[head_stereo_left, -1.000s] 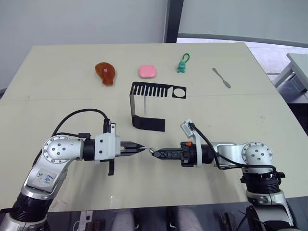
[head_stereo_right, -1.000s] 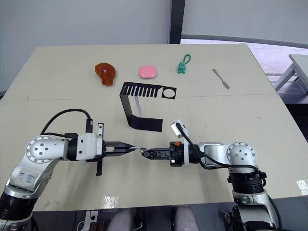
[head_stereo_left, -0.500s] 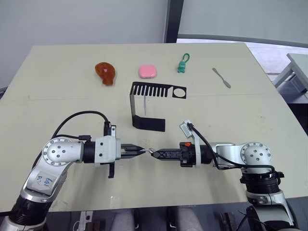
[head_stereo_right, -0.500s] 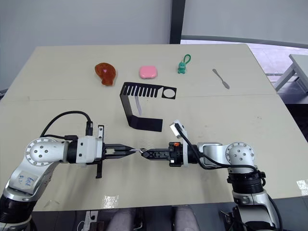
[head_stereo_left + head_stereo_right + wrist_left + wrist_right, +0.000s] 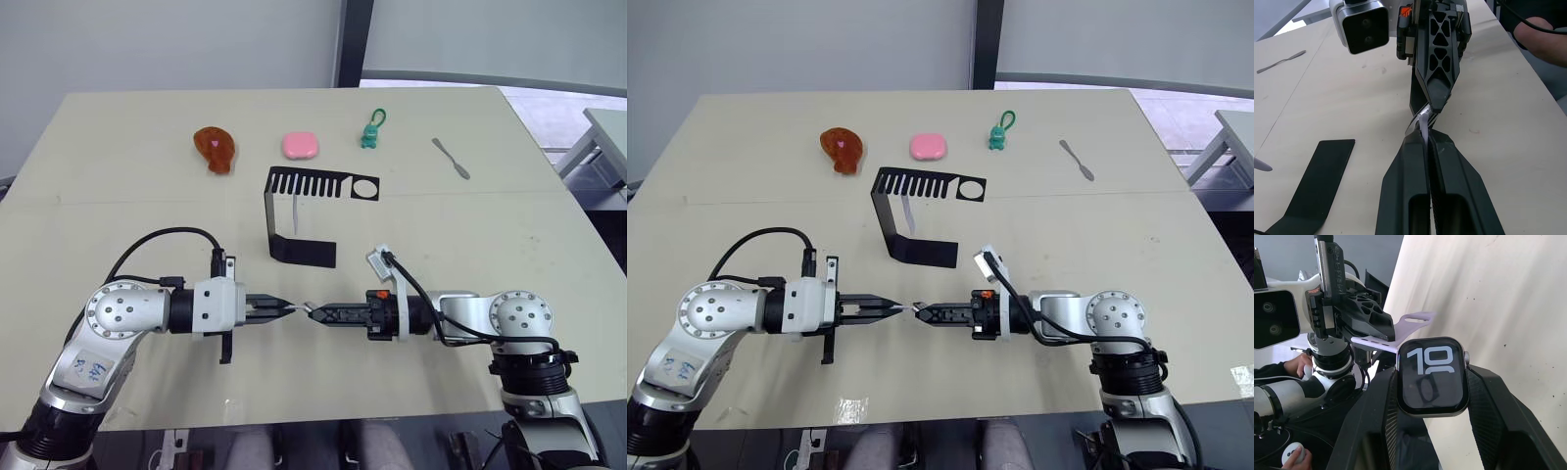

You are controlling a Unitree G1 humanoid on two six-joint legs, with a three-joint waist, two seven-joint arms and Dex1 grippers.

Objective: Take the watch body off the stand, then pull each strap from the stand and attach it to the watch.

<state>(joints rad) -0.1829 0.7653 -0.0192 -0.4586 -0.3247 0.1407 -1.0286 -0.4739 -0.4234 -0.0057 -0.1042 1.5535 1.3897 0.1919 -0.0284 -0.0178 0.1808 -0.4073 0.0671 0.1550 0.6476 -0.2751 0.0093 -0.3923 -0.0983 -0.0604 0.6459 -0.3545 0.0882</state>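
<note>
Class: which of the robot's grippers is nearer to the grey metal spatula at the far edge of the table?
Right. The right gripper lies on the spatula's side of the table; the left gripper sits just beyond it, farther left.

Both arms have stayed almost still.

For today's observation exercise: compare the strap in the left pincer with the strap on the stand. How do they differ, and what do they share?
The strap in the left pincer is pinched off the table and lies sideways against the watch body, which the right pincer grips. The strap on the stand hangs straight down under the black stand, touched by neither pincer. Both are narrow, pale bands.
</note>
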